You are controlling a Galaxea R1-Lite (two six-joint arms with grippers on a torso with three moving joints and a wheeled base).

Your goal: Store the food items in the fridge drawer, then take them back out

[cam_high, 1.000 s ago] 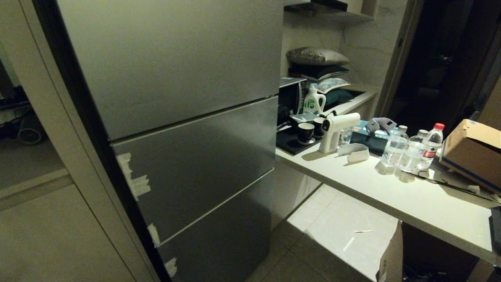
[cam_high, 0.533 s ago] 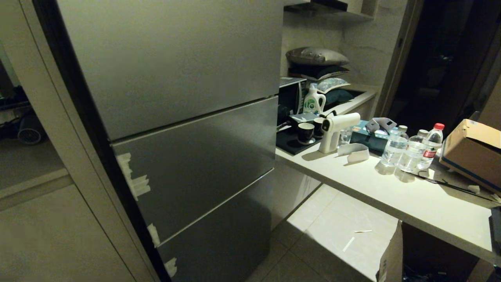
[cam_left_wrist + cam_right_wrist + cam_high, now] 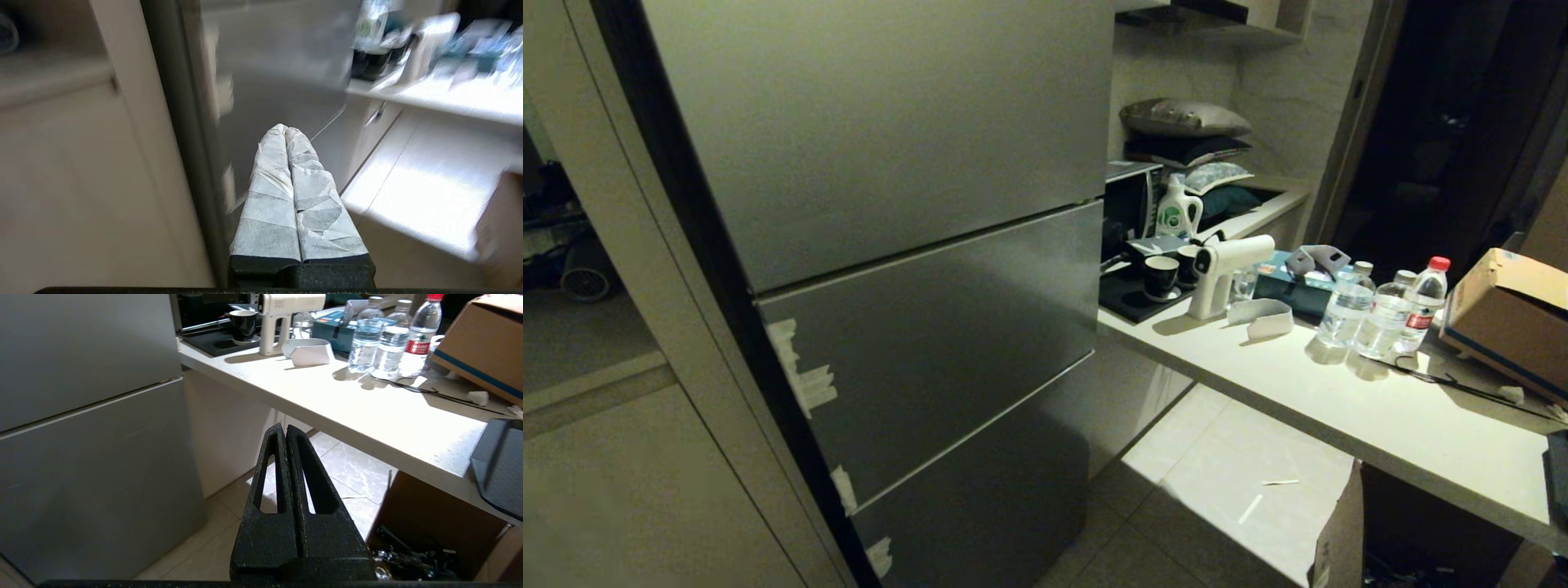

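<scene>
A tall grey fridge [image 3: 890, 245] with three closed doors fills the left and middle of the head view. The fridge drawer is hidden behind those closed doors, and no food items show. My left gripper [image 3: 286, 130], its fingers wrapped in white tape, is shut and empty, pointing at the fridge's [image 3: 278, 94] lower front by its left edge. My right gripper [image 3: 284, 428], bare black, is shut on nothing and hangs over the tiled floor [image 3: 359, 469] between the fridge [image 3: 90, 428] and the counter. Neither arm shows in the head view.
A white counter [image 3: 1339, 400] runs along the right, carrying a white spray gun [image 3: 1225, 269], black cups, three water bottles [image 3: 1380, 314] and a cardboard box [image 3: 1511, 314]. An open carton [image 3: 1388, 531] stands on the floor below it. Strips of tape [image 3: 805, 376] mark the fridge's left edge.
The head view shows the same scene throughout. No arm or object there has visibly moved.
</scene>
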